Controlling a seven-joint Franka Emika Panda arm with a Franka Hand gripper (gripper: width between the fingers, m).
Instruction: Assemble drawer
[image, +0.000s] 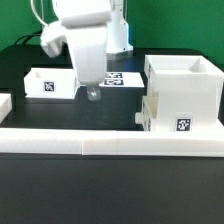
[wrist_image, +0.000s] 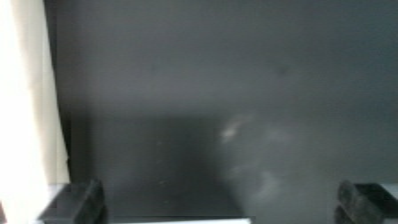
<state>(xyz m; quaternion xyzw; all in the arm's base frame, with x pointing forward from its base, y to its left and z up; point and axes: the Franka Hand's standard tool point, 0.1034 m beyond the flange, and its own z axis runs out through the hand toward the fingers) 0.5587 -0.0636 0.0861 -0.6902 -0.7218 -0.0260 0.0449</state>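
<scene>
The tall white casing (image: 185, 95) stands at the exterior view's right, with a tag low on its front and a small knob (image: 140, 118) showing at its left side. One open-top white tray (image: 50, 82) with a tag sits at the back left. My gripper (image: 92, 95) hangs between the tray and the casing, well above the black table. In the wrist view my gripper (wrist_image: 221, 203) is open, its dark fingertips (wrist_image: 71, 202) wide apart with only dark table between them. A second tray is not clearly told apart.
The long white border rail (image: 110, 143) runs along the front. The marker board (image: 120, 78) lies behind my gripper. A white piece (image: 3, 104) sits at the far left edge. In the wrist view a white strip (wrist_image: 18, 100) runs along one side, and a white edge (wrist_image: 178, 221) lies between the fingers.
</scene>
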